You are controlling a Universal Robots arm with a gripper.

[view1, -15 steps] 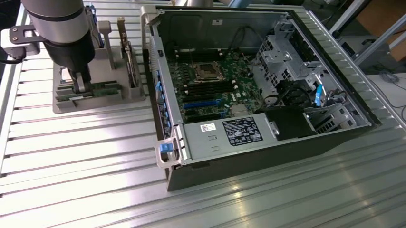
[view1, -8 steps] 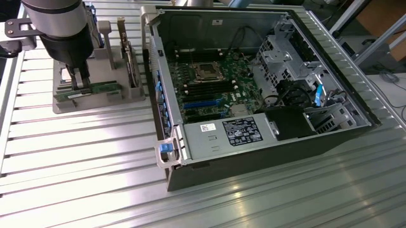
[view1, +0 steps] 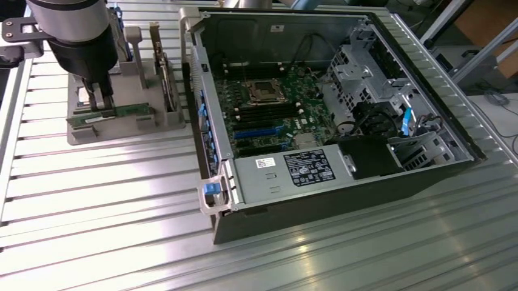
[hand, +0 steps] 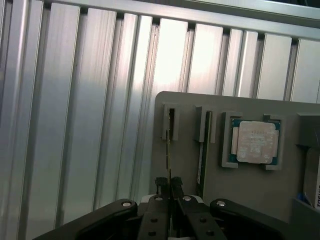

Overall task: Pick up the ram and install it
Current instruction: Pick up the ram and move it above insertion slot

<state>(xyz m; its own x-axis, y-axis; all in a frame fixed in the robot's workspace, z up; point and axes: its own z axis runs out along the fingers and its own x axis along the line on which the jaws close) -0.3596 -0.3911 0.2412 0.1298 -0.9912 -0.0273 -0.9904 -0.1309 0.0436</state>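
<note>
Here, arm (view1: 81,36) upright, jaws pinching ram (hand: 168,155).

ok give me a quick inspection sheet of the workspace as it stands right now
surface: ribbed aluminium table
job's things: the ram is held on edge just above its slot in the grey holder; second stick in the next slot; open computer case with the motherboard exposed
clutter: processor chip seated in the holder
grippers: gripper closed on the ram, low over the holder
cables: blue cable and black wiring inside the case
surroundings: metal frame posts beyond the table
</note>
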